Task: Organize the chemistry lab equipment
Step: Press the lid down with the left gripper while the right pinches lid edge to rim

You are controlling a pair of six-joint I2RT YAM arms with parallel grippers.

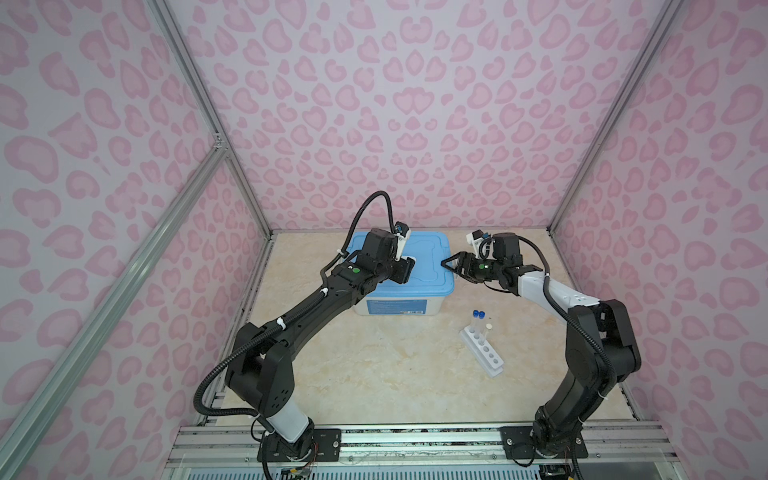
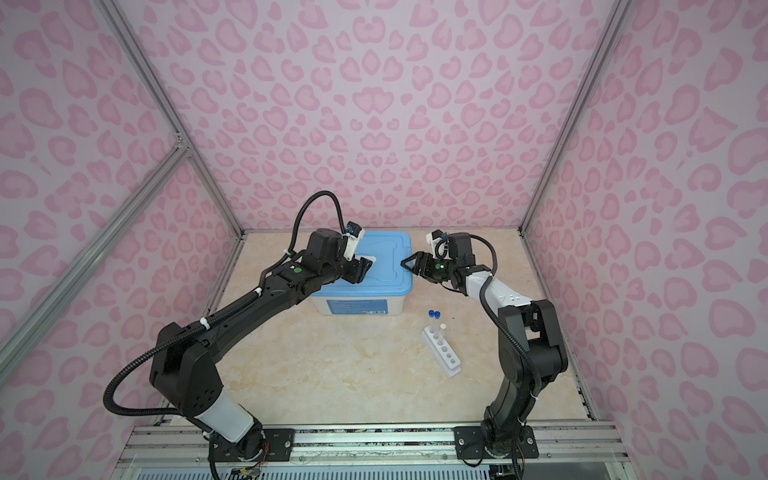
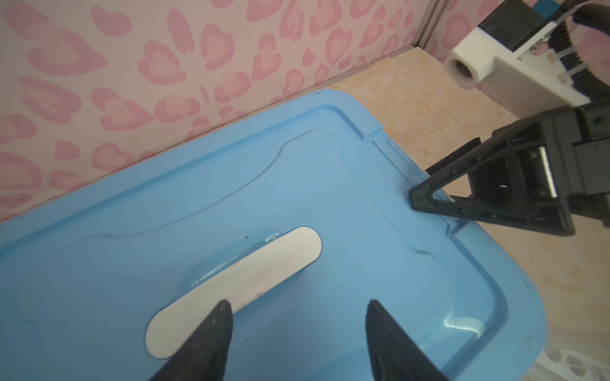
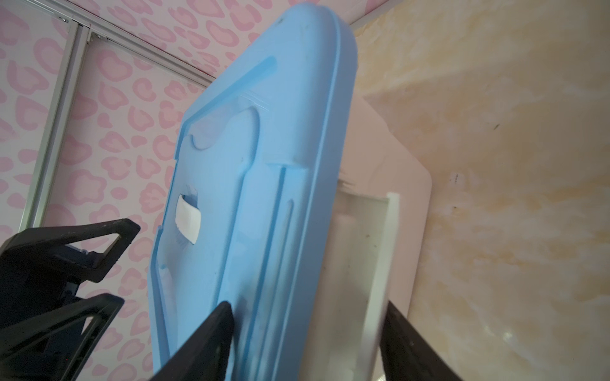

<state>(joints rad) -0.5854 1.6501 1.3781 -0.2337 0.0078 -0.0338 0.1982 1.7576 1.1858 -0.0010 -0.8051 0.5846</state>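
A white six-hole rack (image 1: 482, 352) (image 2: 441, 353) lies on the table right of centre. Upright in its far holes are two blue-capped test tubes (image 1: 478, 324) (image 2: 434, 322) and a pale-capped one (image 1: 489, 327). Both arms are away from it, at the blue-lidded bin (image 1: 428, 249) (image 2: 386, 249). My left gripper (image 3: 300, 306) (image 1: 407, 270) hovers open over the lid, one finger beside its white handle (image 3: 264, 264). My right gripper (image 4: 308, 305) (image 1: 446, 266) is open around the lid's right edge (image 4: 280, 132). One finger rests on the lid's top, the other sits under the white side clip (image 4: 379, 264).
The bin's white body (image 1: 395, 305) stands at the back centre, close to the rear wall. Pink patterned walls enclose the marble-look tabletop (image 1: 395, 374) on three sides. Metal rails (image 1: 415, 436) with the arm bases run along the front edge.
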